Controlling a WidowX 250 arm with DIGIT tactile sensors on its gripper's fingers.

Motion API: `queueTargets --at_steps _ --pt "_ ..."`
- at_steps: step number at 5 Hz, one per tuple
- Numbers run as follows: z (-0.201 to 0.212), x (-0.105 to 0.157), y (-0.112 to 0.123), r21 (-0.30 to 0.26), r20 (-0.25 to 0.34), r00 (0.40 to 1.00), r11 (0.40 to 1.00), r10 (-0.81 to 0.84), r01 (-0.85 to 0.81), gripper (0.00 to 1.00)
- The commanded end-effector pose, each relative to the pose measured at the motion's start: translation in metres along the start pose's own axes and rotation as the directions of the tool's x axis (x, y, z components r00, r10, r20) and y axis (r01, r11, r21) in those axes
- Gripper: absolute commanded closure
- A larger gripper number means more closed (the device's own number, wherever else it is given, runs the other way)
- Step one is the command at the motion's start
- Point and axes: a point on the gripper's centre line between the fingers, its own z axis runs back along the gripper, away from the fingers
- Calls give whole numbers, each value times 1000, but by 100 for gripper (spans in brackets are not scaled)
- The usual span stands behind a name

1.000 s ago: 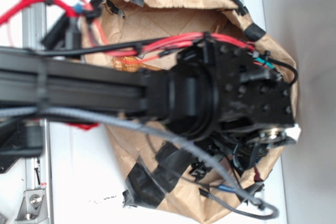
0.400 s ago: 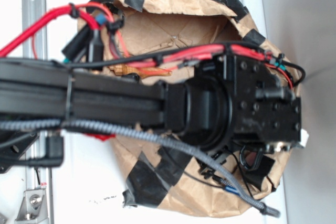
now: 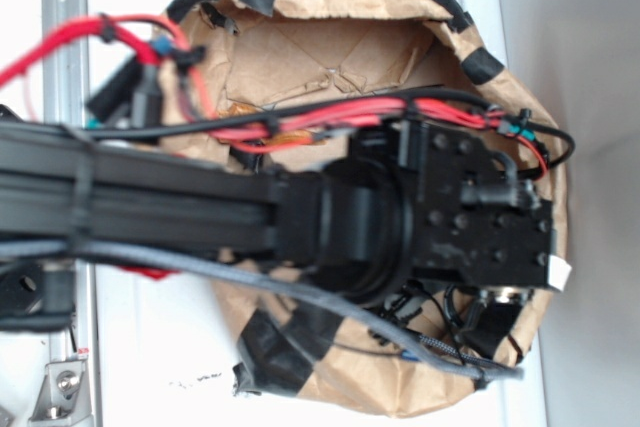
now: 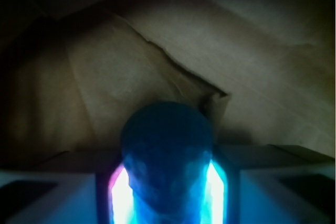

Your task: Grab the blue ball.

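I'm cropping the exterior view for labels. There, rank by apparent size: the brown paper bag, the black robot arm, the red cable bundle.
1 and 2. The crumpled brown paper bag and the black robot arm look alike; the arm is nearer the camera and hides much of the bag, so I won't rank them.
3. The red cable bundle, smallest.

Matte black boxy robot arm [image 3: 300,222] with round screw heads, red wire bundle [image 3: 330,112] along top, grey braided cable [image 3: 300,292] underneath.
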Motion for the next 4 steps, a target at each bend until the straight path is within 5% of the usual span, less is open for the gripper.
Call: queueTargets --at_steps 1,3,4 --pt "111 -59 28 -142 -11 926 916 378 -376 100" --pt "162 -88 35 -300 103 736 727 669 -618 100" --pt "160 -85 34 -295 128 700 701 703 -650 100"
